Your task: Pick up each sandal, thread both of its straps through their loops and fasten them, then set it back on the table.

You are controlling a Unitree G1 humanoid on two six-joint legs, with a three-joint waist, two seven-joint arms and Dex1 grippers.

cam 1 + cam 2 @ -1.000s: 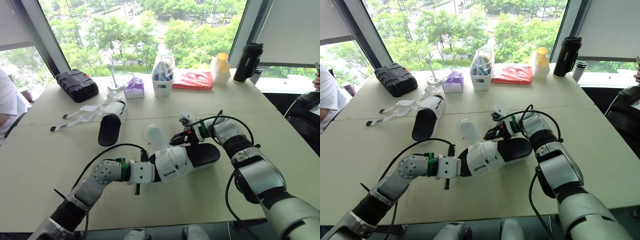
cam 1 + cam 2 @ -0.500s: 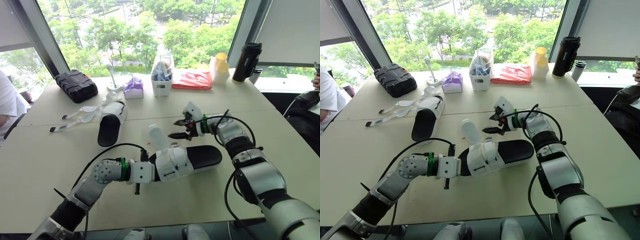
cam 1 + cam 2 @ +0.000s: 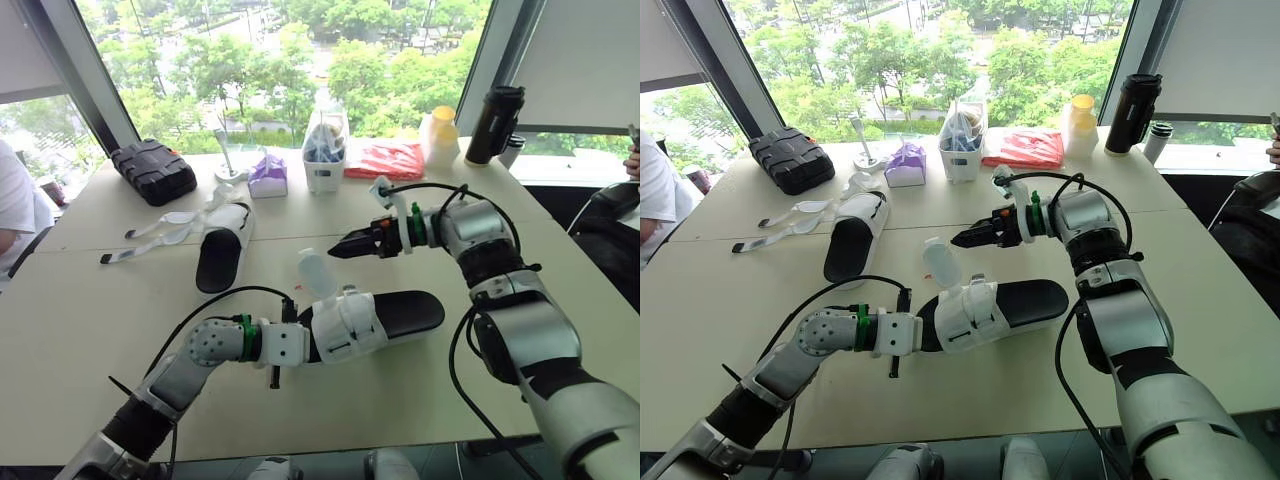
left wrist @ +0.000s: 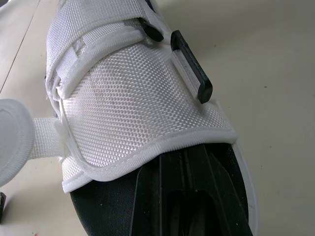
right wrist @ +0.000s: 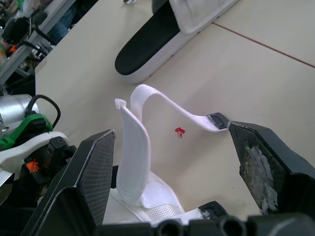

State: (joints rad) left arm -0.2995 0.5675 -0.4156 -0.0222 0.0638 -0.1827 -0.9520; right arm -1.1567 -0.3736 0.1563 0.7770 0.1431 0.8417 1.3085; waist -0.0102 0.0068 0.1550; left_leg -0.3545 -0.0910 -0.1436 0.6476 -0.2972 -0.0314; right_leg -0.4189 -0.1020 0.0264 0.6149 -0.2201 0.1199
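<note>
A black sandal (image 3: 400, 310) with a white upper (image 4: 133, 103) lies at the table's middle. My left gripper (image 3: 303, 345) is shut on its toe end, with the fingers (image 4: 189, 196) pushed in under the upper. One white strap (image 3: 312, 272) stands up loose from the upper. My right gripper (image 3: 338, 247) hovers open just beyond and above that strap (image 5: 133, 147), holding nothing. The second sandal (image 3: 222, 248) lies at the far left, its straps (image 3: 165, 230) spread loose on the table.
Along the far edge stand a black case (image 3: 153, 168), a purple tissue pack (image 3: 268, 176), a white basket (image 3: 325, 155), a red bag (image 3: 386, 158), yellow-lidded cups (image 3: 441, 134) and a black flask (image 3: 495, 122). A person's sleeve (image 3: 18, 205) shows at the left edge.
My right gripper has lifted off the sandal's upper, moved toward the far side and opened. The loose strap is left standing. The left arm has kept still.
</note>
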